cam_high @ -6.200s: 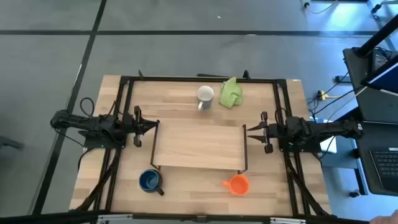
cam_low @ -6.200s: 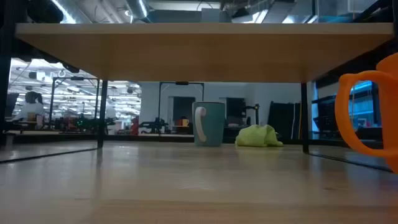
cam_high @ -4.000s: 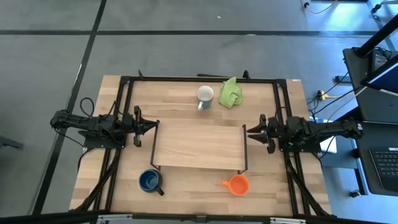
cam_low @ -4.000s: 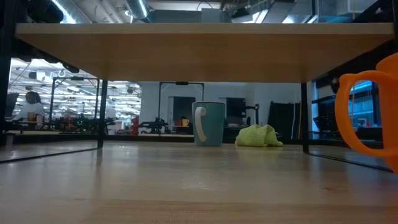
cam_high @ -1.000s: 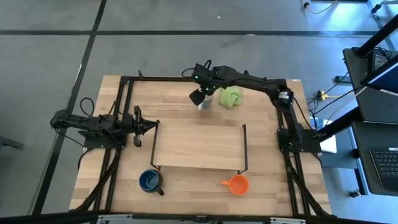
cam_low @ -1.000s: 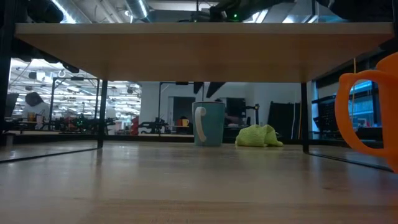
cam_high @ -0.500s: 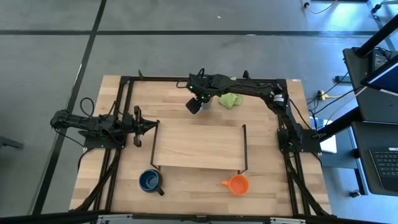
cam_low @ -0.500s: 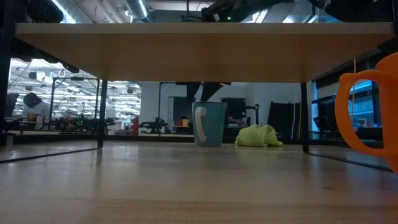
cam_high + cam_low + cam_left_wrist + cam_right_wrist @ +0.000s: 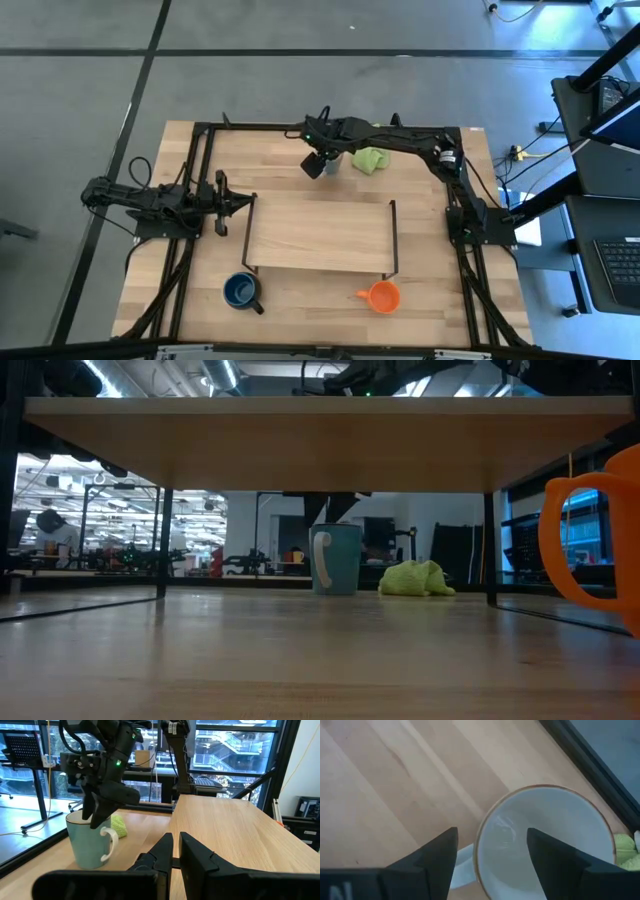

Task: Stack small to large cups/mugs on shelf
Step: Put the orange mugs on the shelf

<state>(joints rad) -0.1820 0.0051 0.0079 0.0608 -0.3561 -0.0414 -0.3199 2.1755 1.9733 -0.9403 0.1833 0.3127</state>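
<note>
The teal mug [image 9: 87, 845] stands upright on the tabletop at the far middle; it also shows in the low view [image 9: 335, 558]. My right gripper [image 9: 490, 832] is open just above its rim [image 9: 480, 840] on the handle side, one finger over the outside by the handle [image 9: 462, 870] and one over the inside. The shelf [image 9: 320, 232] stands mid-table with nothing on top. The dark blue mug [image 9: 240, 290] and the orange mug [image 9: 382, 296] stand near the front edge. My left gripper [image 9: 238, 203] rests shut at the shelf's left end.
A lime-green cloth [image 9: 370, 158] lies right beside the teal mug, toward the table's right. A black frame [image 9: 300, 127] runs around the table's edges. The shelf's black rails [image 9: 393, 235] stand at its short ends.
My right gripper has moved left and toward the table's far edge to the teal mug, until its fingers reach the rim. The mug has stayed in place.
</note>
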